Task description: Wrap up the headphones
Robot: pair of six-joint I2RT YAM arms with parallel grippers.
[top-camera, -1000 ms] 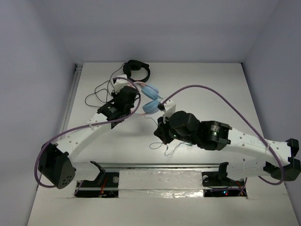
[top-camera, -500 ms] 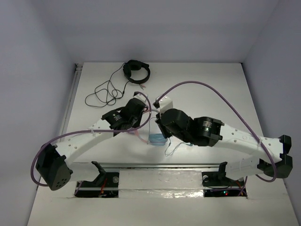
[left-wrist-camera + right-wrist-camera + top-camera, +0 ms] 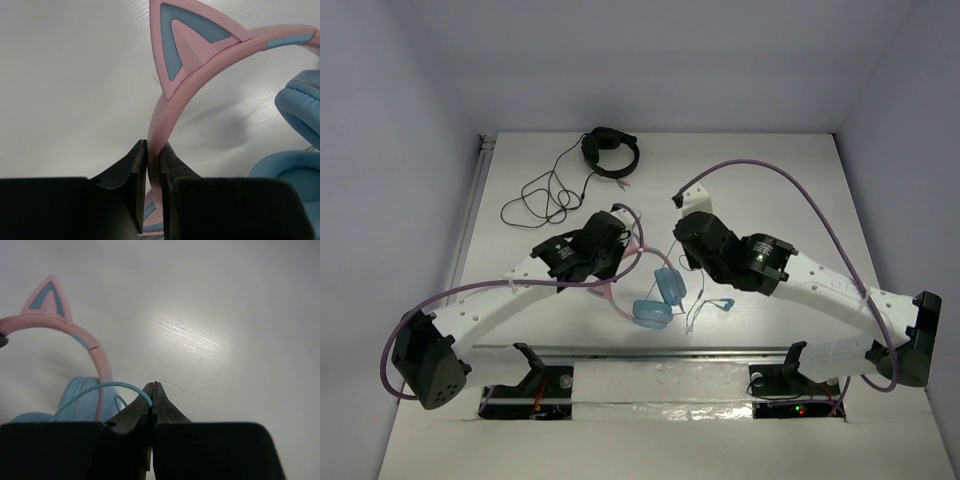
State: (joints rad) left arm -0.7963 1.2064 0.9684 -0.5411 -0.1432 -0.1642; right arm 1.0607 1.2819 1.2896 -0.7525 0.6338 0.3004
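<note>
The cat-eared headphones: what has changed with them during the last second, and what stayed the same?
The headphones moved toward the near edge, the left gripper shut on their pink headband and the right gripper on their pale blue cable. The black headphones at the far edge stayed put.

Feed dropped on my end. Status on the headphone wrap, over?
Left gripper shut on pink headband. Right gripper shut on pale blue cable. Black headphones at far edge, not in the way.

black headphones (image 3: 611, 152), black cable (image 3: 553, 178), white table (image 3: 775, 190)
</note>
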